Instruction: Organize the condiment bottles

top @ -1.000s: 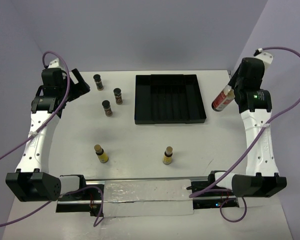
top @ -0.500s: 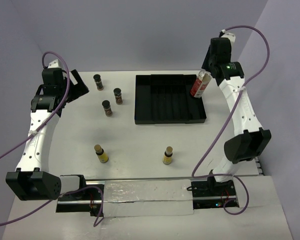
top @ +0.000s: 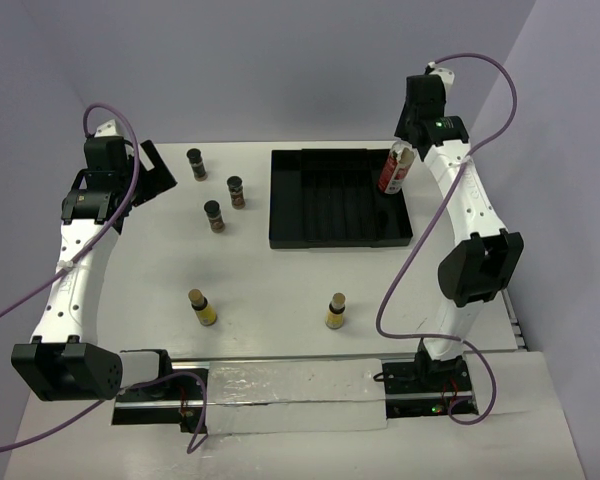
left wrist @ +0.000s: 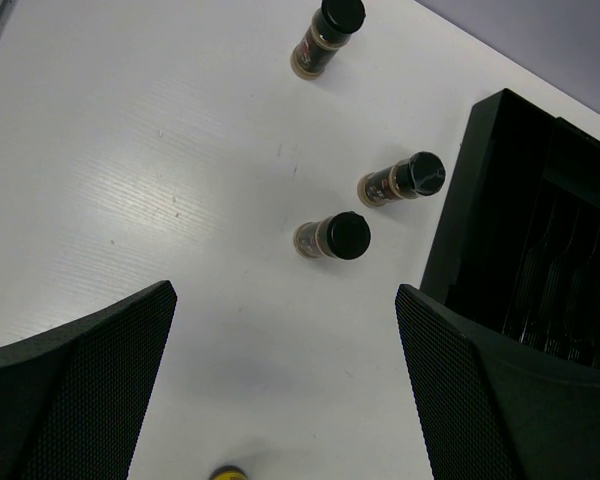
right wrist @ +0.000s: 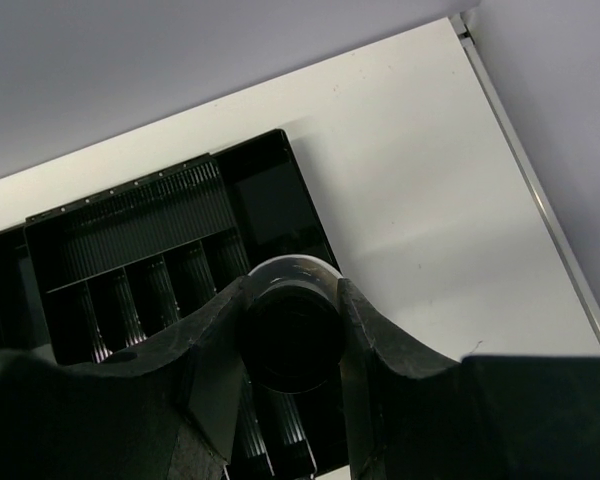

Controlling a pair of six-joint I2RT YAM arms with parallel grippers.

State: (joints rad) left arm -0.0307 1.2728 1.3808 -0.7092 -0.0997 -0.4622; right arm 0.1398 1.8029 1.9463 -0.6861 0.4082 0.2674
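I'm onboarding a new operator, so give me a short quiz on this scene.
1. True or false: the left gripper holds a bottle.
2. The red bottle held by the right gripper hangs over: A, the black tray, right end; B, its left end; C, off the tray.
3. How many black-lidded brown bottles stand left of the tray?
Key: 1 false; 2 A; 3 three.

Three bottles (top: 237,190) left of tray (top: 340,242) (on table (top: 280,290)).
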